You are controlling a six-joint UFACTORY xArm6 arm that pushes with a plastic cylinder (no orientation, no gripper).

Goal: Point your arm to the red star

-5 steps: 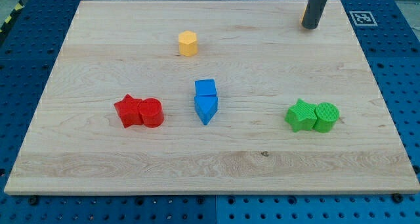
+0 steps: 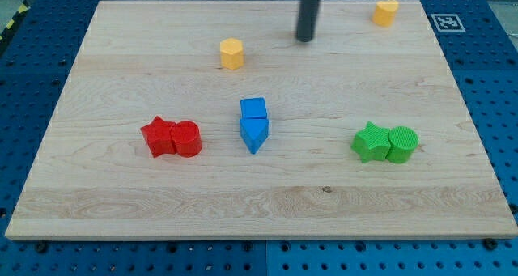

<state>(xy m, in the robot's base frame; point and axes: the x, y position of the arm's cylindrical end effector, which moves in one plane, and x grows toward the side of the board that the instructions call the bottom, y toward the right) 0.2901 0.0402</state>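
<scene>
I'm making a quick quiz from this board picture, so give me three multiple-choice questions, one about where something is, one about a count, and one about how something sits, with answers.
1. Where is my tip relative to the red star?
A. Touching it
B. Toward the view's top and right of it, well apart
C. Below it, near the view's bottom

2. How many yellow blocks are on the board?
A. One
B. Two
C. Three

3. How does the red star sit with the red cylinder?
A. Side by side, touching
B. Stacked on top of it
C. At opposite edges of the board

Answers:
1 B: the rod ends near the top edge, right of the yellow block, far from the star.
2 B: that one, plus the corner yellow block at the top right.
3 A: the two red blocks show no gap, cylinder on the view's right.
</scene>
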